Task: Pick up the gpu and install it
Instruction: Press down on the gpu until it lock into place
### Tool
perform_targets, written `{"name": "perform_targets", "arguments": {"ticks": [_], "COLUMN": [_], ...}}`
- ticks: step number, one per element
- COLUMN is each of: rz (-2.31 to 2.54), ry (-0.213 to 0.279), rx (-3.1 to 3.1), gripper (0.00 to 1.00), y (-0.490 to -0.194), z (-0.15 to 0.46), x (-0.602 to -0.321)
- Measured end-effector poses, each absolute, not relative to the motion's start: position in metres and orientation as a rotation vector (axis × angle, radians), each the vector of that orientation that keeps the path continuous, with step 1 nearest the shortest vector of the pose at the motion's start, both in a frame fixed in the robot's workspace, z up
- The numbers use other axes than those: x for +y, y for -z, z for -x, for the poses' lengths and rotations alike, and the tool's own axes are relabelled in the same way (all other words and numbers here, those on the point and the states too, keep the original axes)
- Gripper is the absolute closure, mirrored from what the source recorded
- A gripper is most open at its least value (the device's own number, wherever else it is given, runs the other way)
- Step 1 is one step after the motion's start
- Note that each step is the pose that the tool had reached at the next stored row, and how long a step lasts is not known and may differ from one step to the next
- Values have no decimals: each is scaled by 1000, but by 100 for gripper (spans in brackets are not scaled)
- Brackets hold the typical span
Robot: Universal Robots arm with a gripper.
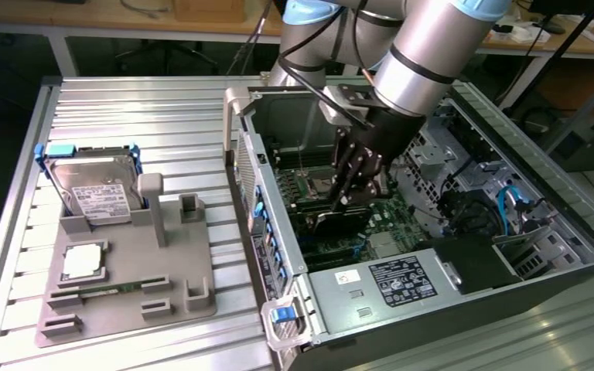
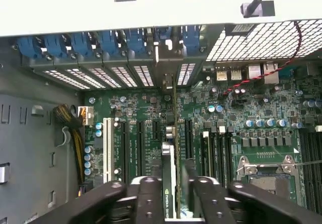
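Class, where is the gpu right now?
The gpu stands on edge between the gripper fingers inside the open computer case, over the motherboard's expansion slots, right of the hard drive in the exterior view.

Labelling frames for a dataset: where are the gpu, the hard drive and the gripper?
gpu (image 2: 169, 183): wrist view, top edge of the card.
hard drive (image 1: 96, 193): exterior view, white label.
gripper (image 1: 351, 199): exterior view, between its fingertips.

Black gripper (image 1: 351, 202) on a silver arm (image 1: 421, 54) with pale blue joints; gpu (image 2: 170, 183) green-edged with a dark face and white lettering; motherboard (image 2: 231, 113) green, its slots black and one white; blue clips (image 2: 80, 44) in a row; grey tray (image 1: 121, 294); silver drive (image 1: 96, 189), white label; ribbed silver table (image 1: 152, 108).
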State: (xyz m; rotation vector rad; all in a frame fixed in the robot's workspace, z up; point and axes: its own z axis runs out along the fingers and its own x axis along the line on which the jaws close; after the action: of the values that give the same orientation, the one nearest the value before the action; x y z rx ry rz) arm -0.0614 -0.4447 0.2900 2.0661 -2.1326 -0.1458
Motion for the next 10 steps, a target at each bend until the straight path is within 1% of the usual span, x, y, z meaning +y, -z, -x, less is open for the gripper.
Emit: {"name": "perform_targets", "arguments": {"ticks": [3, 5, 6, 9, 10], "rz": [-2066, -2066, -2066, -2066, -2069], "ry": [146, 146, 146, 145, 138], "rx": [-2133, -2133, -2133, -2133, -2136], "gripper": [86, 86, 89, 89, 89], "y": [-290, -290, -290, -290, -290], "z": [61, 62, 66, 78, 80], "x": [-445, -445, -444, -442, -441]}}
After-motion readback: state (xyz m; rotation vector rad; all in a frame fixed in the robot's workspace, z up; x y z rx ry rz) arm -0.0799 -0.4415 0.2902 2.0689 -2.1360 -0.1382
